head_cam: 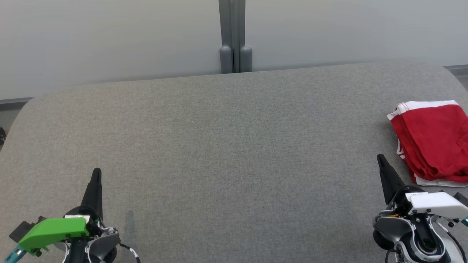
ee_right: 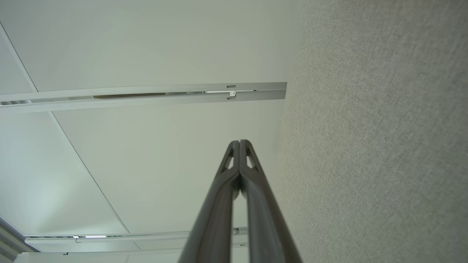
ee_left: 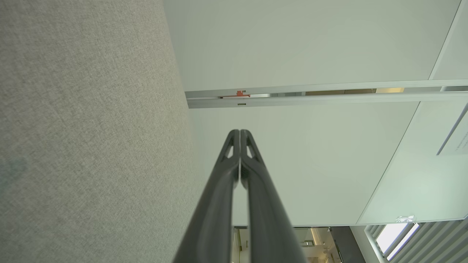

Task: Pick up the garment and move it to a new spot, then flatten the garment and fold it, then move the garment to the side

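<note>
**Garment position and gripper readiness**

The red garment [head_cam: 433,142], trimmed in white, lies folded in a compact, layered stack. Its right side is cut off by the edge of the head view, so its full outline cannot be determined. The visible part runs mainly from far to near, with one white band at the far end and another at the near end.

The right gripper [head_cam: 380,157] stands just to the left of the garment's near end, close to it but not touching, with its fingers pointing away from the robot. Its jaws are clenched together and hold nothing. The left gripper [head_cam: 96,171] stands well apart to the garment's left, also clenched and empty. The right arm is therefore judged the nearer for any approach, which would run rightward and slightly away from the robot.

The garment rests on a grey fabric-covered table [head_cam: 234,146] with rounded far corners. Beyond the garment stands a pale partition wall [head_cam: 109,36], joined left of the garment by a grey post [head_cam: 236,36].
</note>
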Motion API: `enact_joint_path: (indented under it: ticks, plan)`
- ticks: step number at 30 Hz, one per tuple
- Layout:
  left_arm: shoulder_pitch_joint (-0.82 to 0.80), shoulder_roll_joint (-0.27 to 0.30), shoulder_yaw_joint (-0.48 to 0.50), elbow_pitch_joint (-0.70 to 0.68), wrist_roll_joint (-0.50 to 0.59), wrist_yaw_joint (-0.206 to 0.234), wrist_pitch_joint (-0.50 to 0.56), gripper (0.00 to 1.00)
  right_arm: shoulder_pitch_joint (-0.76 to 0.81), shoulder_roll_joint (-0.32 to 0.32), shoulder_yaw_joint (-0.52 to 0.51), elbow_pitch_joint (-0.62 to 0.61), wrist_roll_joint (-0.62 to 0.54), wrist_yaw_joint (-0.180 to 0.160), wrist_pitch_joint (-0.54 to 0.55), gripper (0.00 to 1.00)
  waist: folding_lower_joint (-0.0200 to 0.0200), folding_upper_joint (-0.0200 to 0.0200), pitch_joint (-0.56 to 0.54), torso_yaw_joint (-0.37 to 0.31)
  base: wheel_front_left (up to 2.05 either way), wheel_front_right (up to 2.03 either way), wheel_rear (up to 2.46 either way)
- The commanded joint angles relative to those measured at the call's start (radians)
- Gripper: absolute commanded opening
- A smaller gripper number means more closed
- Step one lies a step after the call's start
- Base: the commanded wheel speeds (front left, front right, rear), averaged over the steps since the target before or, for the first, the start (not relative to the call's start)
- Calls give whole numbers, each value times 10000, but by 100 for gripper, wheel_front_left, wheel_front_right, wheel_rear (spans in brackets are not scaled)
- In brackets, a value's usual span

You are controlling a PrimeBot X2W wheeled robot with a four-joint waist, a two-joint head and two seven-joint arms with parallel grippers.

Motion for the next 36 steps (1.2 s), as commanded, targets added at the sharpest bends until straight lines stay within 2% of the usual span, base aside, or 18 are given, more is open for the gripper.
enact_joint_path:
  ticks: [1, 36]
  plan:
    - [-131, -2, 44, 15, -21, -61, 39, 0, -59, 11, -27, 21, 21, 7, 65, 0, 0, 0, 0, 0, 0, 0, 0]
    - [-145, -93, 162, 21, 112, -61, 143, 0, -71, 94, -142, 28, -111, 7, 155, 0, 0, 0, 0, 0, 0, 0, 0]
